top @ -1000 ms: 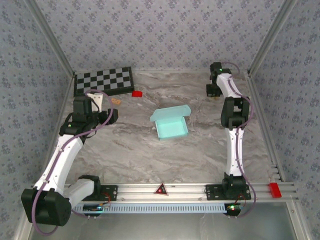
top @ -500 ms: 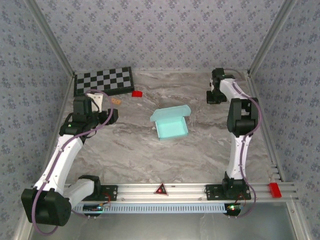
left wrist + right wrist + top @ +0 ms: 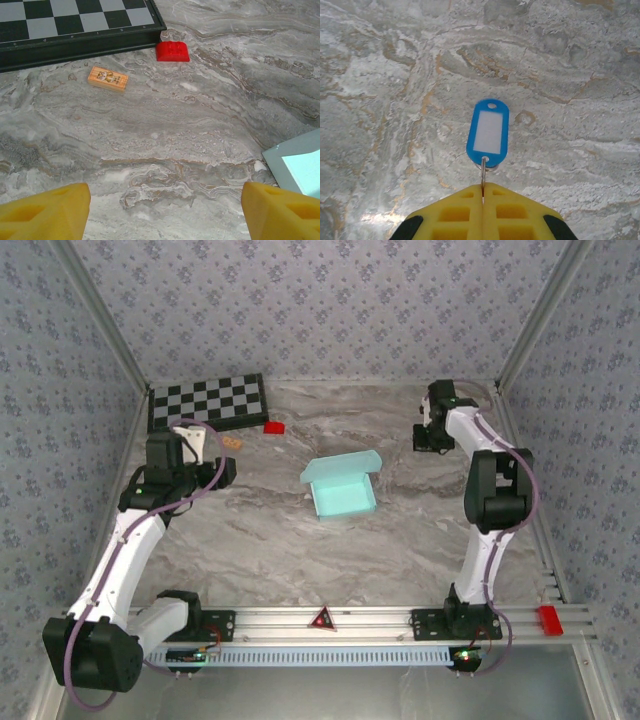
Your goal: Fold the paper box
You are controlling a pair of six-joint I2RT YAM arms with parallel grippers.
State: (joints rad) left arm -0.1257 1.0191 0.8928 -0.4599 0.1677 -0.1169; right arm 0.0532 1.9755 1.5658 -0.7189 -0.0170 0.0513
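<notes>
Looking down from the top camera, the paper box (image 3: 342, 487) sits mid-counter (image 3: 270, 540), well apart from both arms. Over to the left wrist: the left gripper (image 3: 162, 197) is spread wide and empty, with a box corner at the right edge and the checkerboard (image 3: 75, 25) and red block (image 3: 172, 51) beyond. On the right wrist, the right gripper (image 3: 483, 192) is pinched tight on the ring of a blue key tag (image 3: 488, 131).

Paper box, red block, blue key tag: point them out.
paper box (image 3: 343, 498), top external view, its base.
red block (image 3: 172, 51), left wrist view, top face.
blue key tag (image 3: 488, 131), right wrist view, white label.
</notes>
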